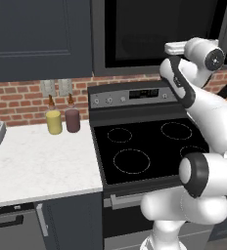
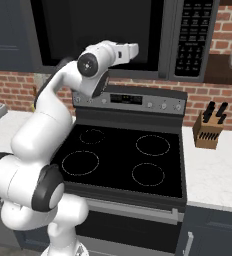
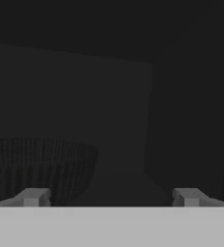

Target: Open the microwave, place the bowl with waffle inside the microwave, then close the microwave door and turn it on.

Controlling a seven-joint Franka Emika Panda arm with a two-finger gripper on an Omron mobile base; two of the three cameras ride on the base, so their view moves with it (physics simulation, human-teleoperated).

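**Pincer spread wide at the microwave, bowl just beyond its left tip**

The arm reaches up and forward over the black stove [image 1: 145, 146], with its hand at the level of the microwave [image 2: 113, 30] mounted above. In the right base view the white hand ends against the dark front of the microwave, to the left of the keypad panel [image 2: 190, 37].

In the hand view the pincer [image 3: 111, 197] stands with its two grey tips far apart, nothing between them. The space ahead is dim and grey, with flat walls meeting at a corner (it reads as the microwave's inside). The bowl [image 3: 39, 166] lies low on the left of that view, its ribbed dark outer wall rising just above and beyond the left fingertip [image 3: 33, 197]; whether the tip touches it cannot be told. The right tip is well apart from the bowl. The waffle cannot be made out in the dark.

On the pale worktop [image 1: 37, 166] left of the stove stand a yellow jar [image 1: 54, 122] and a maroon jar [image 1: 72, 120] side by side by the brick wall. Right of the stove sits a knife block [image 2: 208, 131].
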